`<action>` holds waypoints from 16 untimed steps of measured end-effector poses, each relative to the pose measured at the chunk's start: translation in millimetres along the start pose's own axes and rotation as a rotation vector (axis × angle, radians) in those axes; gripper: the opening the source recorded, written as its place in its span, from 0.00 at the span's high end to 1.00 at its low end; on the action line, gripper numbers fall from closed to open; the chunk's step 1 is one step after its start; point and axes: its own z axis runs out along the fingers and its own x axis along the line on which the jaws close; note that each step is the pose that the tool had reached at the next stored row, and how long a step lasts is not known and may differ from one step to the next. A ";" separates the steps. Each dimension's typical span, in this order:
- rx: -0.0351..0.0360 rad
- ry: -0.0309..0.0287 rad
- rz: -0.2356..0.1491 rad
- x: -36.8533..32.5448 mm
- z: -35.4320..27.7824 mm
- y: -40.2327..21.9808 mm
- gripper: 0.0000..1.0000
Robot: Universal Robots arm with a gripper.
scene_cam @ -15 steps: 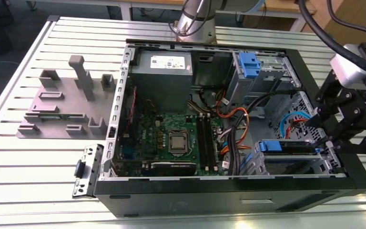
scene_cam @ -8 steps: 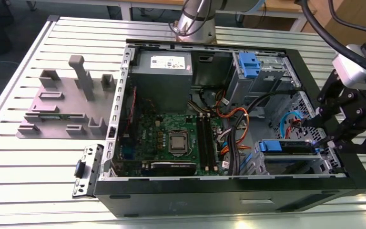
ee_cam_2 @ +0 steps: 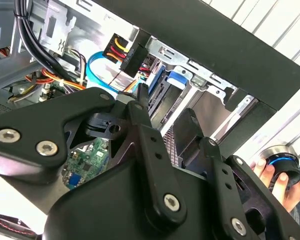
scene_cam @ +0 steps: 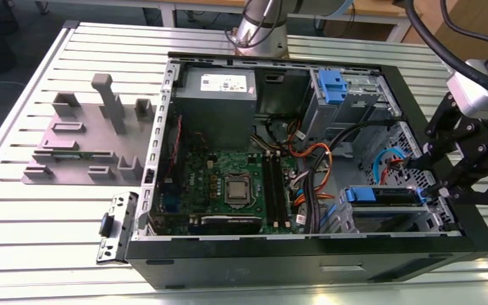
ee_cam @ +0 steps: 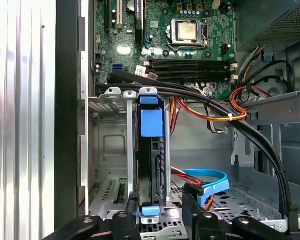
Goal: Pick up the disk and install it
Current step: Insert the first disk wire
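**Q:** Black gripper [ee_cam: 162, 220] links sit right up against the lens in both wrist views, so is it holding anything?

**A:** Nope, fingers [ee_cam_2: 140, 95] are spread and empty, parked at the case's [scene_cam: 312, 254] rim on the exterior view's right. The disk [ee_cam: 151, 150] is slotted upright in the metal drive cage [ee_cam: 110, 150], center of the first wrist view. Someone's hand [ee_cam_2: 277, 177] shows at the second wrist view's lower right.

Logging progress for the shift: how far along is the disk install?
Done: the disk sits upright in the drive bay. In hand: nothing; the claw is open, straddling the disk's near end. Left: I cannot tell whether it is fully seated.
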 end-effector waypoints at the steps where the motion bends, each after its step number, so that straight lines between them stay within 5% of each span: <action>1: 0.0000 -0.0001 0.000 0.0 0.0 0.0 0.53; 16: -0.0002 -0.0001 0.000 -2.8 -9.7 -0.3 0.53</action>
